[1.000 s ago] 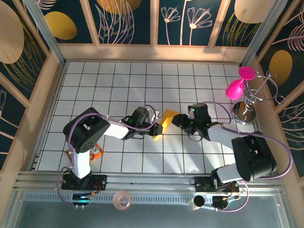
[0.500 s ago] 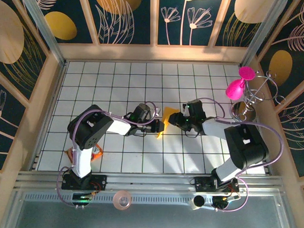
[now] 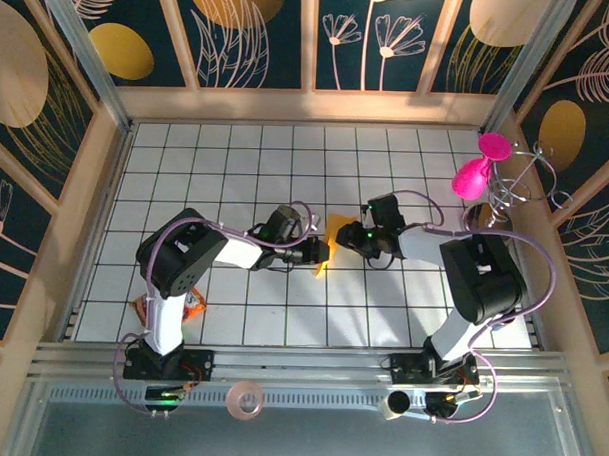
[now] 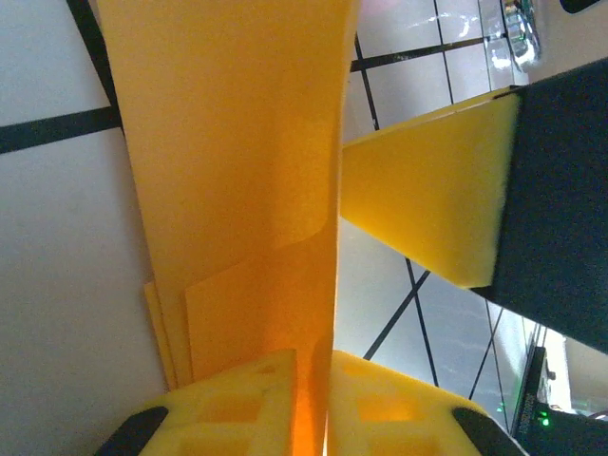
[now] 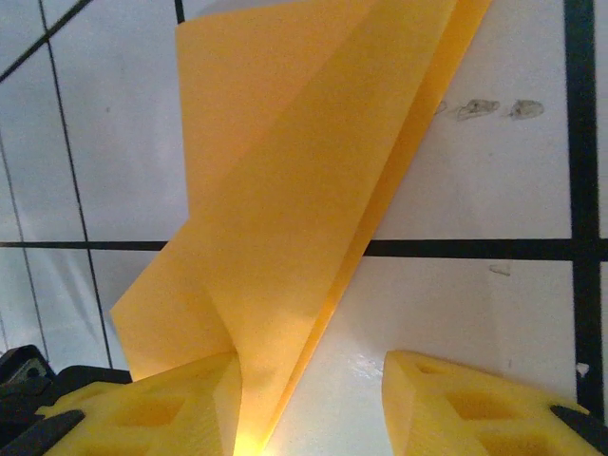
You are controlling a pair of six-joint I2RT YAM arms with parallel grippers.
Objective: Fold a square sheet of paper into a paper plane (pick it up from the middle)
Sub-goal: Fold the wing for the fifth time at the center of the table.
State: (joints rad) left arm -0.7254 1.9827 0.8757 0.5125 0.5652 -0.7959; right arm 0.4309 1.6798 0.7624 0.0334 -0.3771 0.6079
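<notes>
Starting at the near edge, we see both arms bend inward over the tiled surface. The left tool and right tool are almost tip to tip at its middle, with the folded paper between them. Within the last second the right arm has swung its elbow in and carried its tool closer to the left one. We judge a crease is being worked, with the plane far from finished. Overhead, neither grip is readable. The left wrist view settles one: the left tool is pinched tight on the paper's layers. The right wrist view settles the other: its jaws stand partly apart, one finger touching the paper and the other clear, so nothing is gripped.
</notes>
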